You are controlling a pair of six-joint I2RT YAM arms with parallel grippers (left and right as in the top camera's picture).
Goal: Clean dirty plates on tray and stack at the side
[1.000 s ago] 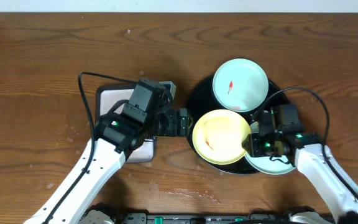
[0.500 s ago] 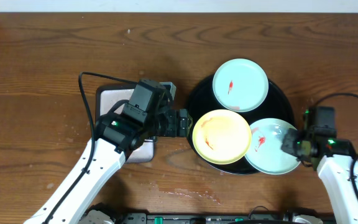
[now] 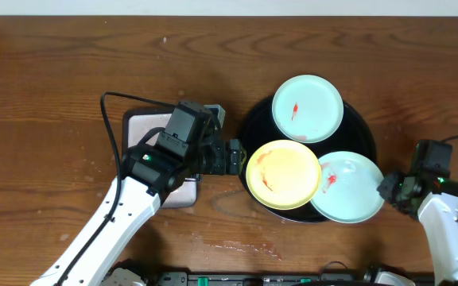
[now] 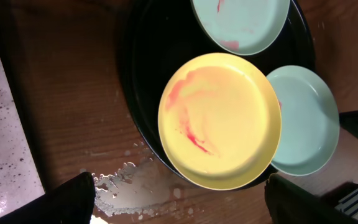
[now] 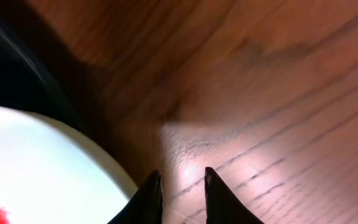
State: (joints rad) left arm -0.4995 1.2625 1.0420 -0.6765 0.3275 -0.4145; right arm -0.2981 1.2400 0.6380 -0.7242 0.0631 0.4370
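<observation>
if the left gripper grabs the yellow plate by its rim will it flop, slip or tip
The yellow plate looks rigid and thin, so probably stiff and light. Its glossy, sauce-smeared surface may be slippery. It overlaps the tray rim, seemingly tilted, so a push could rock it.

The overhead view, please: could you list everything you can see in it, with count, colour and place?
Plates: three. One mint at the tray's far side, one yellow at its near left, one mint at its near right, overhanging the rim. All have red smears.
Tray: one, black, round, right of centre.
Silver tray: one, rectangular, left of the black tray, mostly under the left arm.
Table: brown wood, with a wet patch near the front edge.
Left fingers: open, beside the yellow plate.
Right fingers: nearly closed, holding nothing, at the edge of the near-right mint plate.
</observation>
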